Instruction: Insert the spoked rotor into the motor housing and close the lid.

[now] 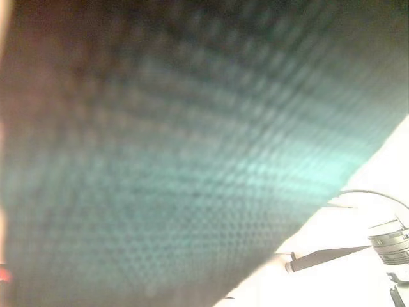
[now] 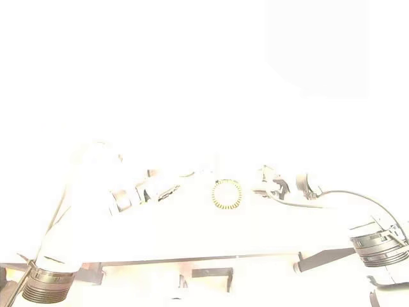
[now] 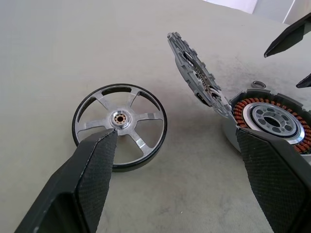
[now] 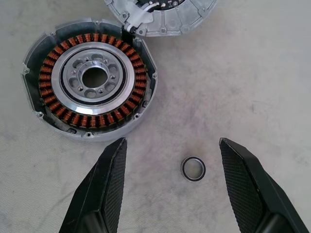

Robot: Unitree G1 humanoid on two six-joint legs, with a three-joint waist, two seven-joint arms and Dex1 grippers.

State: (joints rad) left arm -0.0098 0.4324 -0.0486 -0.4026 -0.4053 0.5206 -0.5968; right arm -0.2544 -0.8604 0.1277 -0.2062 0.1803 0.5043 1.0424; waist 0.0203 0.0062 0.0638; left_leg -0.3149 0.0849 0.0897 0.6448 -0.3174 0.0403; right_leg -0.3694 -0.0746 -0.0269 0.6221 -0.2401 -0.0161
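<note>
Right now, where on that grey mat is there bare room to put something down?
Bare mat spreads beyond the silver spoked rotor, away from the housing. It's crowded around the copper-wound motor housing: its raised hinged lid and a small black ring sit close.

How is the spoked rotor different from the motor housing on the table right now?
The spoked rotor is an open wheel with a dark rim and silver spokes around a small hub; the motor housing is packed with a ring of copper coils around a silver centre.
The spoked rotor lies on its own, apart from the motor housing, whose lid stands tilted open at its edge.
Both are round and lie flat on the grey table.
</note>
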